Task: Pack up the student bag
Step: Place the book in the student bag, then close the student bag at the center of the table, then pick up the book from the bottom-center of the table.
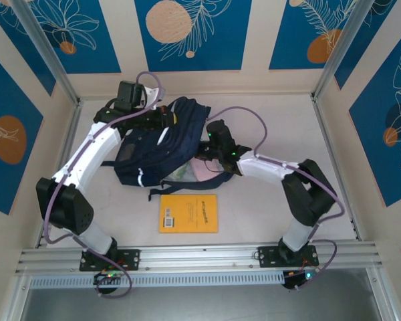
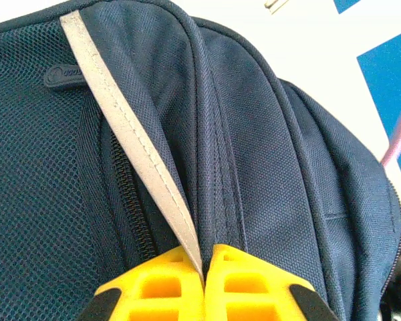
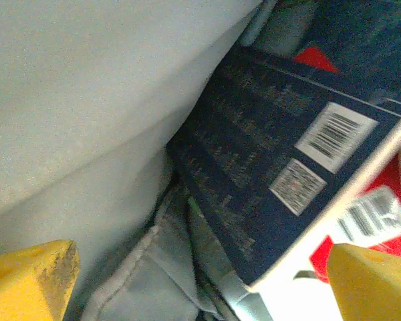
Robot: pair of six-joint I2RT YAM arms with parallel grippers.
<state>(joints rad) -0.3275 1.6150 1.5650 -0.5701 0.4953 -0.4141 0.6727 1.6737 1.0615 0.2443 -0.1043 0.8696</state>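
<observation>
- Left gripper (image 2: 204, 271) is clenched: its ribbed yellow fingers (image 2: 154, 287) meet on a fold of the student bag (image 2: 267, 134), pinching the end of a flat grey reflective strip (image 2: 130, 144).
- Right gripper (image 3: 200, 284) is released. Its blocky yellow fingers (image 3: 30, 281) stand wide apart, one at each bottom corner of the wrist view, and grip nothing.
- The bag's shell is tightly woven navy fabric with raised piped seams. Beside the strip run a dark zipper (image 2: 130, 207) and an open mesh panel (image 2: 27, 174).
- In the top view the bag (image 1: 157, 144) lies slumped on the pale table (image 1: 287, 127), left of centre and between the two arms, with a dark strap (image 1: 200, 182) curling toward the near side.
- Ahead of the right gripper sits soft, pale grey lining (image 3: 87, 100). A tilted flat navy book (image 3: 247, 174) with white barcode labels rests against it, with red showing beneath.
- A yellow booklet (image 1: 188, 212) lies flat just near of the bag, not touching it.
- The left arm (image 1: 87, 154) rises from the near left base and bends right to the bag's far end.
- The right arm (image 1: 281, 170) folds at its right-hand elbow and reaches left to the bag's right side.
</observation>
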